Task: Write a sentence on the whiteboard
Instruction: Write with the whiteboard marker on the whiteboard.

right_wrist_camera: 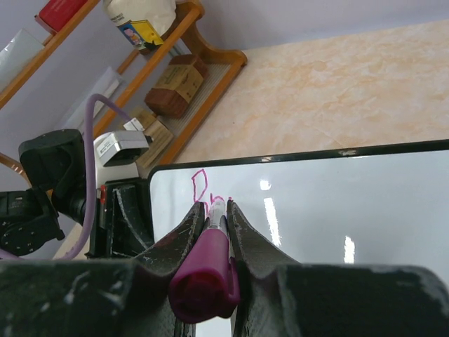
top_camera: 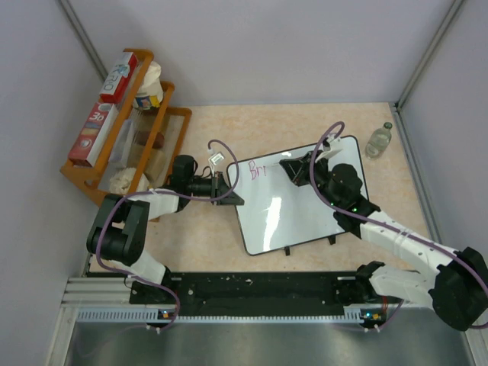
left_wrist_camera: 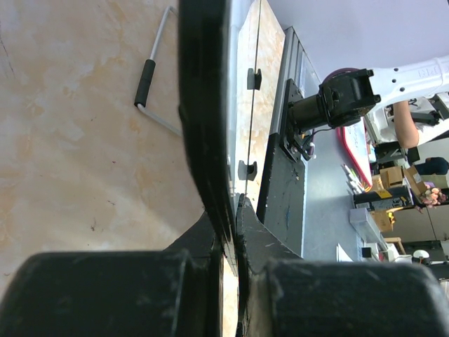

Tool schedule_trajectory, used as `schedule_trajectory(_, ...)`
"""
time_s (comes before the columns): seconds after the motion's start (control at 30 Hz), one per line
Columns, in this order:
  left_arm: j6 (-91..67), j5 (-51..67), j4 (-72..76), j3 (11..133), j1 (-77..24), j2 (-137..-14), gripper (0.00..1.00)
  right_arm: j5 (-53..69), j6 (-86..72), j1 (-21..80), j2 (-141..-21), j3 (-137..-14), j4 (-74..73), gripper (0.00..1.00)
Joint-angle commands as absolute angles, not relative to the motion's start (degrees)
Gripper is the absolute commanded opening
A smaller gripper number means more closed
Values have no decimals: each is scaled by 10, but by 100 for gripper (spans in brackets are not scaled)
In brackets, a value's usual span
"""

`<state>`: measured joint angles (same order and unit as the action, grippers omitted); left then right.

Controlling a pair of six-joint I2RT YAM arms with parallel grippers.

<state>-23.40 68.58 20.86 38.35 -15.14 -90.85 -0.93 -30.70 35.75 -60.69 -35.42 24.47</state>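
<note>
— While the right gripper [right_wrist_camera: 214,209] is clamped tight, what is it holding?

— A magenta marker [right_wrist_camera: 205,275]. Both fingers [right_wrist_camera: 184,235] are pressed against its barrel, and the tip is down on the whiteboard [top_camera: 305,217], at the right end of the pink lettering.

— How much of the sentence [top_camera: 257,171] is there?

— Three letters, "Bri", near the board's far left corner. Everything right of them is bare white.

— And the left gripper [top_camera: 230,188]?

— Its jaws are closed on the whiteboard's left edge, pinching the thin black frame with no gap showing.

— Where is the board?

— Propped up on the beige table [top_camera: 252,126], around the middle and turned at a slant, with its small black feet on the near edge.

— Does anything block the view?

— From above, the right arm crosses the board's far right part and hides it.

— What else is around?

— A wooden rack [top_camera: 181,114] with boxes stands at the far left. A small clear bottle [top_camera: 379,140] sits just beyond the board's far right corner, not touching it.
</note>
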Motion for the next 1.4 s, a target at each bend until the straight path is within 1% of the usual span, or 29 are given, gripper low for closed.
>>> schedule_trajectory(0.0,-120,636,199,361,-167,-906,0,-18,-309,352,-625,-396,278,0)
schedule_trajectory(0.7,-118,635,196,363,-167,-910,0,-26,-314,349,-667,-408,284,0)
schedule_trajectory(1.37,-116,633,195,365,-167,-912,0,-26,-319,336,-607,-385,263,0)
